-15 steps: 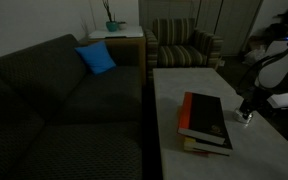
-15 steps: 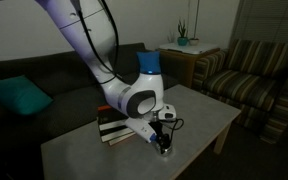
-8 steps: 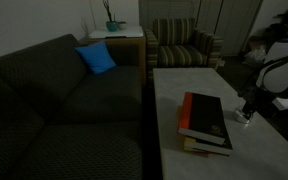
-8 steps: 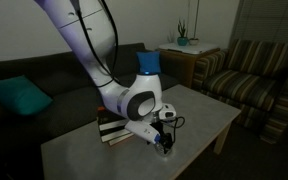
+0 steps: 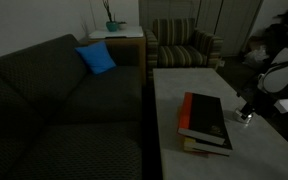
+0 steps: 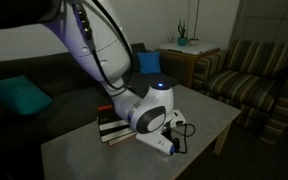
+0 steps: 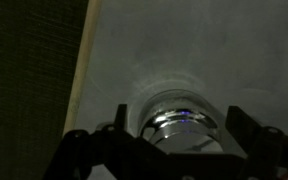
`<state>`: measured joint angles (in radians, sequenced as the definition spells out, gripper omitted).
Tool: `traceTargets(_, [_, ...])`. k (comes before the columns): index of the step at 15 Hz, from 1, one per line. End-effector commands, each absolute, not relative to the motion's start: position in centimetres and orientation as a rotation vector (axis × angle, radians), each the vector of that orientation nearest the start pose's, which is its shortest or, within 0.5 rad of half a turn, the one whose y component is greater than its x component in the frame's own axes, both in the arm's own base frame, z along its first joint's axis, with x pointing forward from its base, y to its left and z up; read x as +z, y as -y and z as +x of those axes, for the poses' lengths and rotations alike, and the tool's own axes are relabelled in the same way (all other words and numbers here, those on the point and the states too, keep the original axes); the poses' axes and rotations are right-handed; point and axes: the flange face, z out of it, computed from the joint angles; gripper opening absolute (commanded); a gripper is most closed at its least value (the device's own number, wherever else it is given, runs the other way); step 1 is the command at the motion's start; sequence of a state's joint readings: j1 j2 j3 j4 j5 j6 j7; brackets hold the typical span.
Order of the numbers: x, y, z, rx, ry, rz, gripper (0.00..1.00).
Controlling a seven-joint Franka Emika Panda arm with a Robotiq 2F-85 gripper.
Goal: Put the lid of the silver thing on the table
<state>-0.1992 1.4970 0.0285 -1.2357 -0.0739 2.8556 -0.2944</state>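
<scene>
The silver thing (image 7: 177, 118) is a small round shiny tin standing on the pale table (image 7: 184, 40), near its edge. Its lid (image 7: 187, 141) sits on top of it. My gripper (image 7: 180, 110) is open, with one finger on each side of the tin and a small gap on both sides. In an exterior view the gripper (image 5: 246, 110) hangs low over the tin (image 5: 247, 121) beside the book stack. In an exterior view my arm and gripper (image 6: 170, 146) hide the tin.
A red-and-black book stack (image 5: 206, 120) lies on the table (image 5: 184, 80) next to the tin; it also shows in an exterior view (image 6: 112, 125). A dark sofa (image 5: 54, 100) runs along one side, with a striped armchair (image 5: 184, 45) behind.
The arm has come down over the tin, and the gripper now straddles it. The tin and books have not moved.
</scene>
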Motion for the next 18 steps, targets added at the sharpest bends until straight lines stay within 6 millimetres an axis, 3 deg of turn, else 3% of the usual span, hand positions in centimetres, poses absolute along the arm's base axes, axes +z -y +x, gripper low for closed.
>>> traceTargets(1, [-13.6,11.4,64.3,-0.254,0.290,-3.100,1.00])
traceTargets(8, [-12.3,12.0,65.4,-0.391,0.236,-3.103,1.00])
traceTargets(18, [-11.9,11.0,66.1,-0.370,0.268,-3.055,1.00])
